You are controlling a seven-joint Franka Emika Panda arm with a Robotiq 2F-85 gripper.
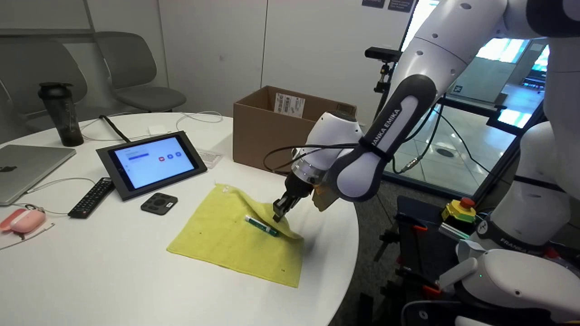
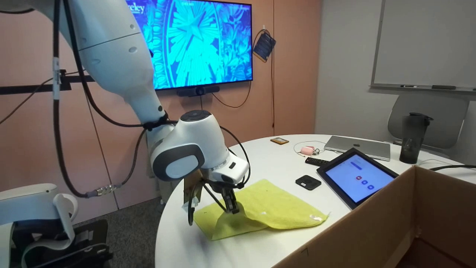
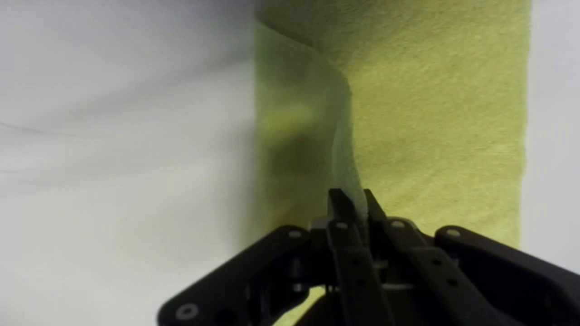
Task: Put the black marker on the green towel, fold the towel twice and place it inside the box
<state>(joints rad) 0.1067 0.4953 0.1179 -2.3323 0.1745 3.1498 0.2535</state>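
The green towel lies on the white table, also seen in an exterior view. My gripper is shut on its box-side edge, which is lifted and partly folded over. In the wrist view the edge of the towel runs between the fingertips. The black marker, a short dark-green and white stick, lies on the towel beside the lifted flap; it is hidden in the other views. The box stands open on the table behind the gripper; its inside shows in an exterior view.
A tablet on a stand, a small black rounded lump and a black remote lie beyond the towel. A laptop, pink earbud case and dark bottle are farther off. The table edge curves close by the gripper.
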